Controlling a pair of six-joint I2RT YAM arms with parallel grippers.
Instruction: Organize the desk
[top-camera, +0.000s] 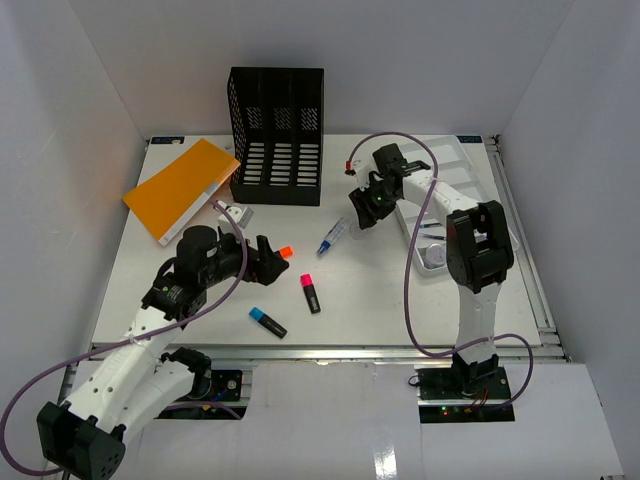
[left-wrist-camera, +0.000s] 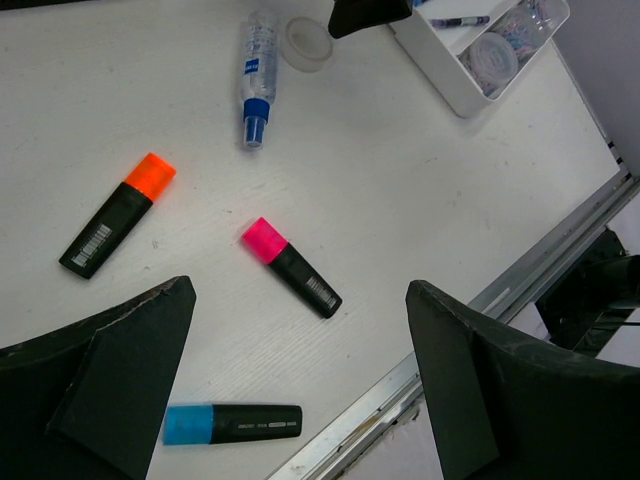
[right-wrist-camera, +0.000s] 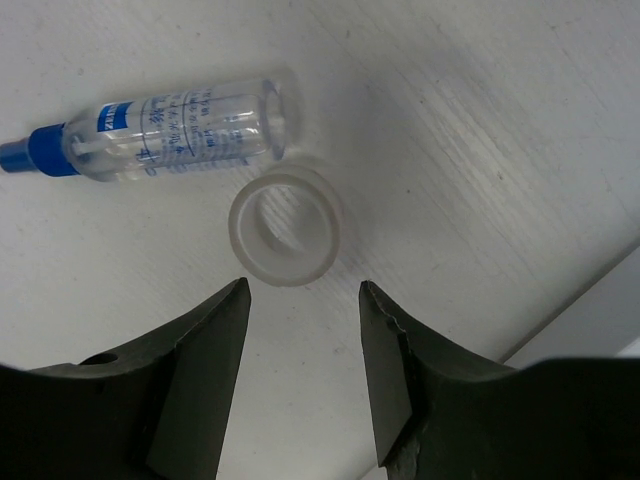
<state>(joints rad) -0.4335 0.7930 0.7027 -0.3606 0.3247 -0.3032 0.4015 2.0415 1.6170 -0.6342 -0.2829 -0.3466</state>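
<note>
The white desk (top-camera: 390, 300) holds several loose items. A clear spray bottle (right-wrist-camera: 170, 135) with a blue nozzle lies on its side, and a translucent tape ring (right-wrist-camera: 285, 225) rests beside it. My right gripper (right-wrist-camera: 303, 290) hovers open just short of the ring, with nothing between its fingers. Lying apart are an orange highlighter (left-wrist-camera: 115, 215), a pink highlighter (left-wrist-camera: 292, 268) and a blue highlighter (left-wrist-camera: 232, 423). My left gripper (left-wrist-camera: 300, 290) stands wide open above the desk, with the pink highlighter just beyond its tips and the blue one near its left finger.
A black mesh file holder (top-camera: 277, 135) stands at the back centre. An orange notebook (top-camera: 182, 188) lies at the back left. A white compartmented tray (top-camera: 455, 175) sits at the right. A metal rail (top-camera: 330, 350) runs along the near edge.
</note>
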